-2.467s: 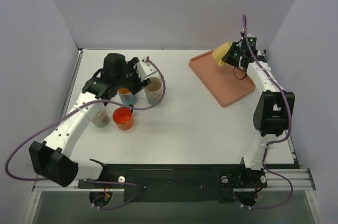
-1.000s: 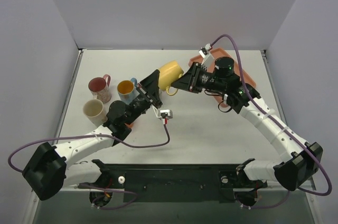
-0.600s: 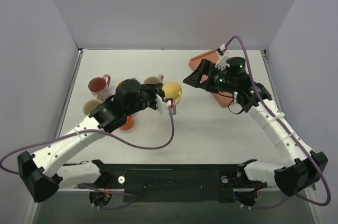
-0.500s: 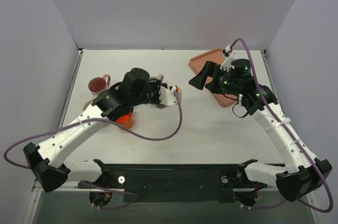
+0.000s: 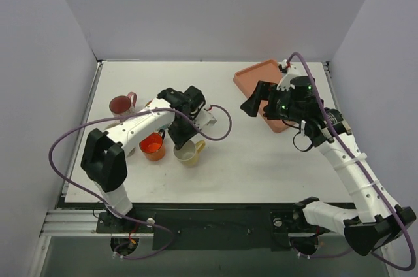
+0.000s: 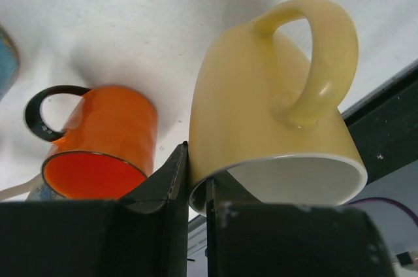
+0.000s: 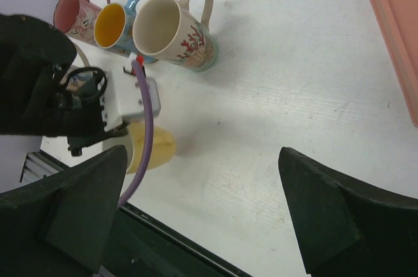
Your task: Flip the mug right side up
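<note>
From above, the left arm has folded back toward its base since half a second ago. Its tool (image 5: 182, 134) now holds the yellow mug (image 5: 189, 154) mouth up just beside the orange mug (image 5: 152, 146), while the right tool (image 5: 256, 98) hangs spread apart near the tray (image 5: 251, 76). The left wrist shows the fingers (image 6: 171, 179) clamped on the mug's rim, and whether its base touches the desk (image 6: 130, 16) is hidden. In the right wrist view the left tool half covers the mug.

Glossy, seemingly ceramic yellow mug (image 6: 251, 107) on matt white table (image 5: 261, 159).
</note>
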`<state>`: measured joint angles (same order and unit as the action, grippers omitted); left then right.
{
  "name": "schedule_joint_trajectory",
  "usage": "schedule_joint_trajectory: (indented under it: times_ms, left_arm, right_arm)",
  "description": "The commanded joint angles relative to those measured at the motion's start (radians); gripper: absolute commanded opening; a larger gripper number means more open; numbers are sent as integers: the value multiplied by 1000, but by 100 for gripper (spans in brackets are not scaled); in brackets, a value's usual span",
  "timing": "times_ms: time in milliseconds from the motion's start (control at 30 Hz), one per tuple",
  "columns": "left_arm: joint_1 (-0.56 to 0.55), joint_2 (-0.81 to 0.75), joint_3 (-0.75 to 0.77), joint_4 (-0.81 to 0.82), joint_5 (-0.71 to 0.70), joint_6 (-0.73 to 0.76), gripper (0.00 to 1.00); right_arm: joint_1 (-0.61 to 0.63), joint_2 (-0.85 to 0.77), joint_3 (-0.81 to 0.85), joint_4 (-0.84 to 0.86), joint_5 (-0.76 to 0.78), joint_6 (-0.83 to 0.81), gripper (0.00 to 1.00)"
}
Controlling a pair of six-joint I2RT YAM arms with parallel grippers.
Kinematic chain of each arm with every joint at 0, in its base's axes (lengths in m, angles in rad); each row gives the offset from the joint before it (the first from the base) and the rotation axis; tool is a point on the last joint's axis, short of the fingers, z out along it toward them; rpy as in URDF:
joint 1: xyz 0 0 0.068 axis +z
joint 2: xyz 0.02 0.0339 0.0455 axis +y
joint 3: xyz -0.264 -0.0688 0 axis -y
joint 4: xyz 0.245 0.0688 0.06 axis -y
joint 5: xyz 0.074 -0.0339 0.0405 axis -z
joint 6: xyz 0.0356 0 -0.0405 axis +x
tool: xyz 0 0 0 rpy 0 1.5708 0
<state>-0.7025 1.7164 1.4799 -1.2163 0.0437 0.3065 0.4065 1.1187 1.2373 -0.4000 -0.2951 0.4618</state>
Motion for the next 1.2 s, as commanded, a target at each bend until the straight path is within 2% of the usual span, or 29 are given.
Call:
schedule_joint_trajectory:
  times_ms: [0, 200, 433, 467, 533, 567, 633, 700, 733, 867, 1000, 1033, 1133, 1167]
  left_arm:
    - [38, 46, 145, -34, -36, -116, 0]
    - [78, 156, 169, -49, -21, -138, 0]
    - [81, 201, 178, -15, -93, -132, 1]
    - [83, 206, 184, -17, -90, -136, 7]
    - [83, 200, 186, -17, -81, -135, 26]
    - [83, 195, 184, -12, -79, -135, 43]
    - [84, 177, 181, 0, -88, -132, 51]
    - [92, 160, 189, 9, -90, -129, 53]
    - [100, 138, 200, 11, -87, -126, 57]
    - [132, 22, 246, 26, -56, -98, 58]
    - [204, -191, 206, 130, -6, -61, 61]
    - [253, -262, 186, 164, 5, -64, 65]
    - [414, -372, 126, 217, 44, -116, 65]
    - [499, -433, 55, 271, 44, -127, 65]
  right_arm:
    - [-3, -37, -7, -8, 28, -26, 95]
    - [-5, -74, -30, -8, 82, -37, 96]
    - [-8, -105, -44, -8, 125, -52, 96]
    - [-8, -105, -44, -10, 125, -54, 96]
    - [-8, -105, -48, -8, 125, -57, 96]
    - [-9, -106, -48, -10, 125, -61, 96]
    - [-11, -106, -55, -10, 126, -69, 96]
    - [-15, -108, -59, -11, 126, -69, 96]
    - [-15, -111, -61, -13, 126, -71, 96]
    - [-29, -125, -76, -17, 134, -95, 97]
    - [-69, -166, -140, -34, 200, -140, 98]
    - [-81, -186, -171, -34, 226, -146, 98]
    - [-142, -249, -243, -39, 353, -155, 99]
    - [-161, -264, -286, -37, 382, -156, 99]
